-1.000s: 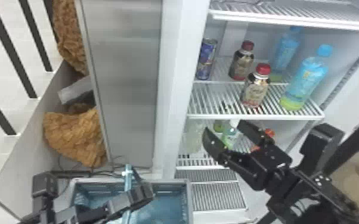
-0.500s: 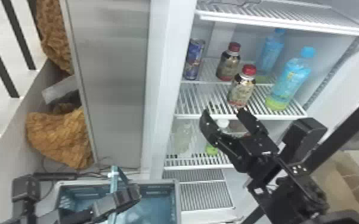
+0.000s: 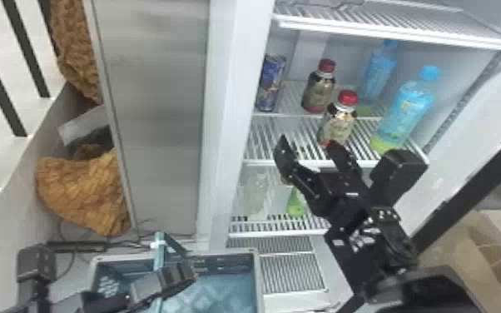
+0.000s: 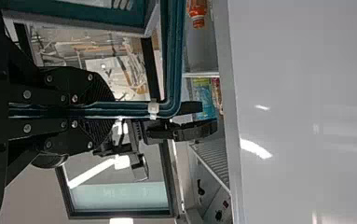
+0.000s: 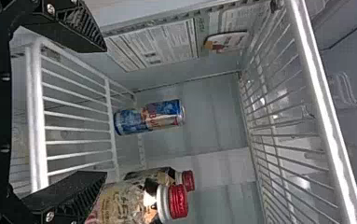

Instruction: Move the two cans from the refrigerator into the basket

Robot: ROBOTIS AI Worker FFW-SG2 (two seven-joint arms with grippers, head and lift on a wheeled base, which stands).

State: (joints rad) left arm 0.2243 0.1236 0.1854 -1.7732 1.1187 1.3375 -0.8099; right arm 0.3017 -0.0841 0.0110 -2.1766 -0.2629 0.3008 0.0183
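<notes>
Wire ribs in white form the refrigerator's middle shelf (image 3: pixel 262 143). Toward its left rear stands one slim, cylindrical, blue-and-silver metal can (image 3: pixel 270 85); farther right on that shelf are two rounded bottles with red caps (image 3: pixel 338 125) and two tall, pale-blue plastic bottles with blue caps (image 3: pixel 407 110). Before the shelf, the right gripper (image 3: pixel 310 145) has its two black fingers spread wide, gripping nothing. Below and left of it, the left gripper (image 3: pixel 177 276) pinches the smooth teal handle (image 3: pixel 159 252) of one teal, grey-rimmed basket (image 3: pixel 257 283).
</notes>
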